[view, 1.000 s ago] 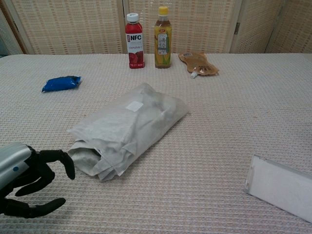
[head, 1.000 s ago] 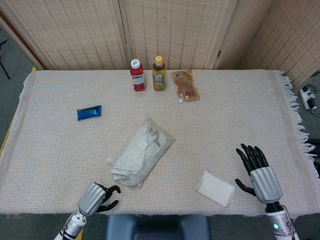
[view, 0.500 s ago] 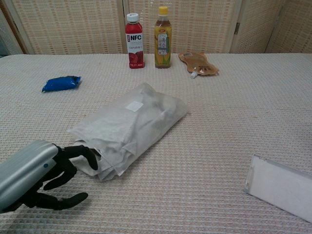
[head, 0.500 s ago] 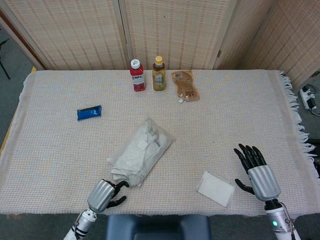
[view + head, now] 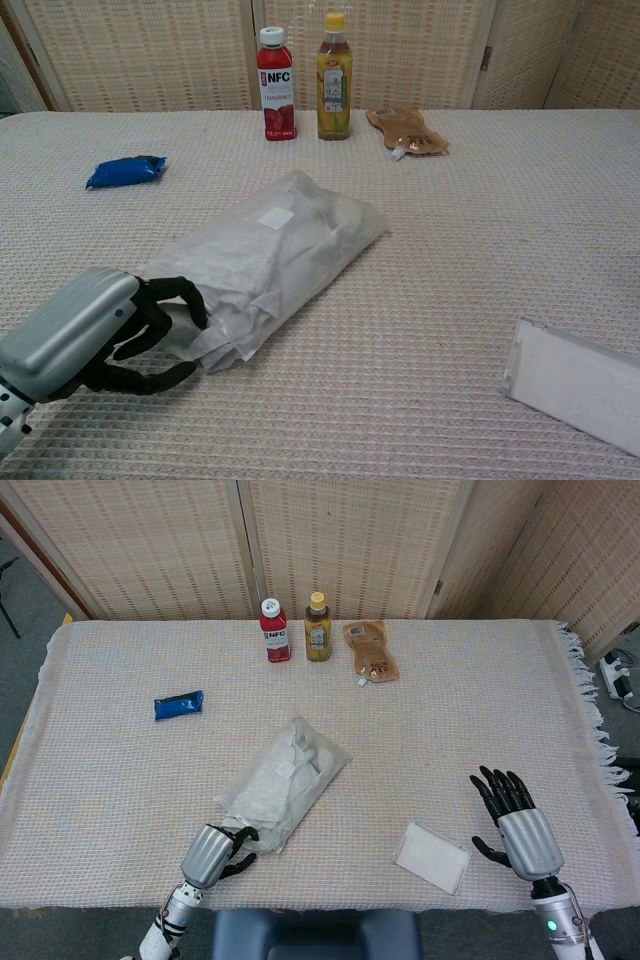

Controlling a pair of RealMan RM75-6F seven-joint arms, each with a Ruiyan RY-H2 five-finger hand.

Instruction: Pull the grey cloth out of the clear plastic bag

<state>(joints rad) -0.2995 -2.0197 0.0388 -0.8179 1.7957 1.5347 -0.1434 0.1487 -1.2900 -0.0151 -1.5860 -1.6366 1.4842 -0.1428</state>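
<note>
Woven cloth covered the worktop (image 5: 120, 770); mid-worktop lay the bag (image 5: 268, 262) with the grey cloth (image 5: 225, 335) inside. Left hand (image 5: 120, 335) touched its open end, grasping nothing; right hand (image 5: 515, 825) hovered released.

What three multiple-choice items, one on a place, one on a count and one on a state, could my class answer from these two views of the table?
1. Where does the blue packet lie?
A. left of the clear plastic bag, nearer the table's left edge
B. between the two bottles
C. beside the right hand

2. How many bottles stand at the far side of the table?
A. one
B. two
C. four

3. How is the right hand?
A. gripping the white flat box
B. pressing on the bag
C. empty, fingers apart

Answers:
1 A: the head view shows it alone, left of the bag.
2 B: a white-capped bottle and a yellow-capped bottle stand side by side.
3 C: it holds nothing, apart from the white flat box.
</note>
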